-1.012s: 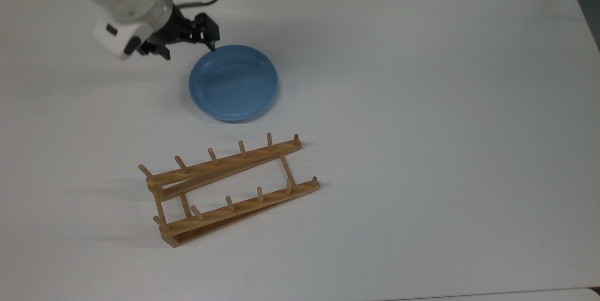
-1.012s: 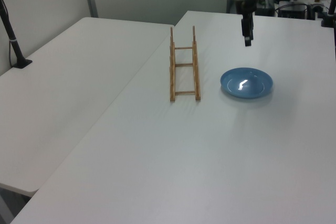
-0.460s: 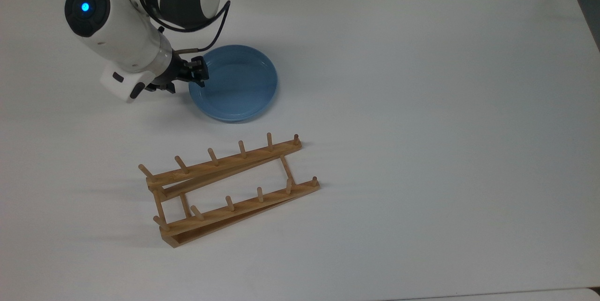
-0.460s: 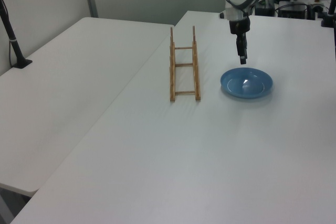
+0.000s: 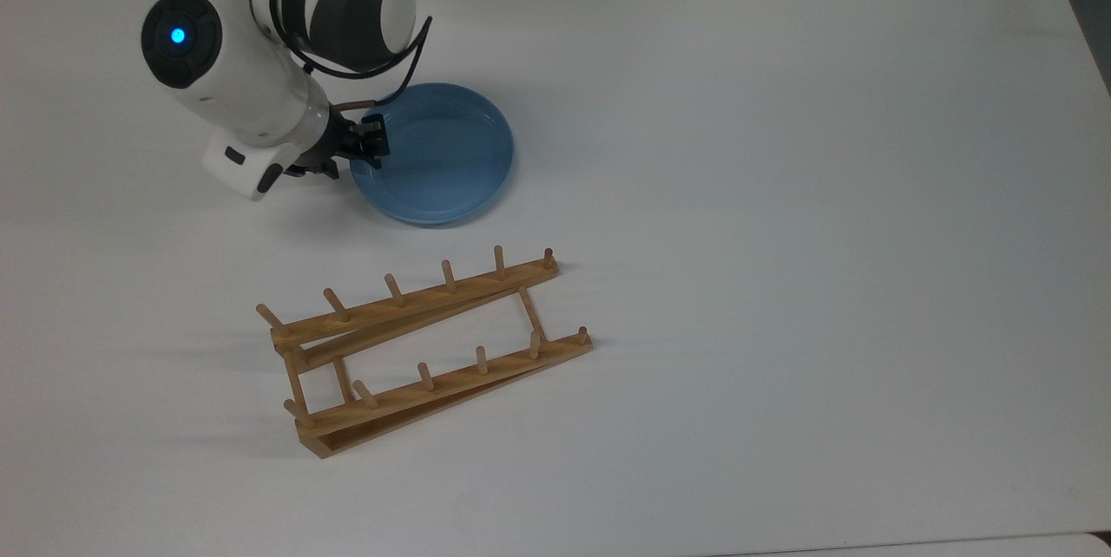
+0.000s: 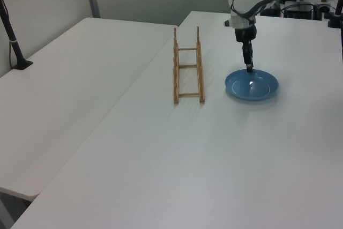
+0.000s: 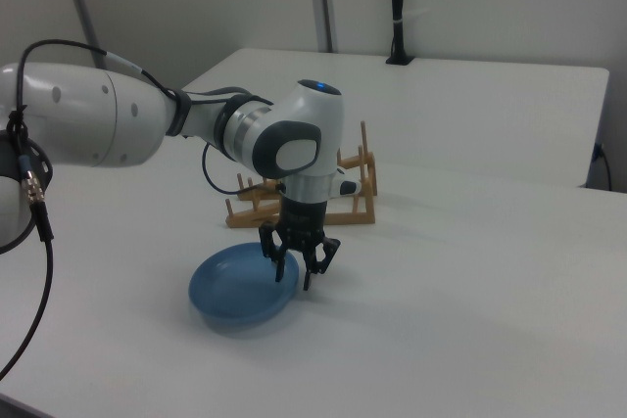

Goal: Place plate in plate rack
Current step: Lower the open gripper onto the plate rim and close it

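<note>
The plate (image 5: 434,153) lies flat on the white bench (image 5: 781,193), right side up, its hollow facing upward. In the top view it sits above the rack (image 5: 425,349) and a little apart from it, nothing lying between the two. In the left view the plate (image 6: 252,85) is on the left view's right of the rack (image 6: 187,68); in the right view the plate (image 7: 235,289) lies nearer the camera, with the rack (image 7: 333,198) behind it.

The pincer (image 5: 358,151) hangs at the rim on the top view's left side of the plate. In the right view the pincer (image 7: 299,266) points straight down with its jaws parted, one finger (image 7: 277,263) over the plate's hollow and the other just outside the rim, so the rim stands between them. Whether either finger touches the rim cannot be told. In the left view the pincer (image 6: 248,67) comes down to the plate's far edge.

The rack rests on the bench, slanted in the top view, its two rails running from lower left to upper right, the pegs upright and all slots bare.
</note>
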`<state>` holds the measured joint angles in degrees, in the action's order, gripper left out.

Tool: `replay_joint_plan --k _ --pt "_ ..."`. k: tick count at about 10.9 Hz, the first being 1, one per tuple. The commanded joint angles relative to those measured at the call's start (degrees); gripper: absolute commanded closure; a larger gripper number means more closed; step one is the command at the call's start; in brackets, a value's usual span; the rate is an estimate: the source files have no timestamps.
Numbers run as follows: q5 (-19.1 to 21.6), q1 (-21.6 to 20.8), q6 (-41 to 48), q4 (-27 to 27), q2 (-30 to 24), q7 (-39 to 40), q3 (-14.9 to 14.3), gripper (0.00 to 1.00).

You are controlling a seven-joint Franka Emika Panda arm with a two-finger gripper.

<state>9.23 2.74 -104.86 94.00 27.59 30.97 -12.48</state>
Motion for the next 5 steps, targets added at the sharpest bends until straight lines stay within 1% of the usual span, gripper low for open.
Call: replay_joint_plan --k 1,2,5 --pt "1.1 -0.7 -4.4 3.0 -0.5 1.1 0.0 0.56" --pt "1.1 -0.8 -4.5 3.0 -0.4 1.1 0.0 0.62" --pt "1.1 -0.9 -4.7 3.0 -0.2 1.0 0.2 0.92"
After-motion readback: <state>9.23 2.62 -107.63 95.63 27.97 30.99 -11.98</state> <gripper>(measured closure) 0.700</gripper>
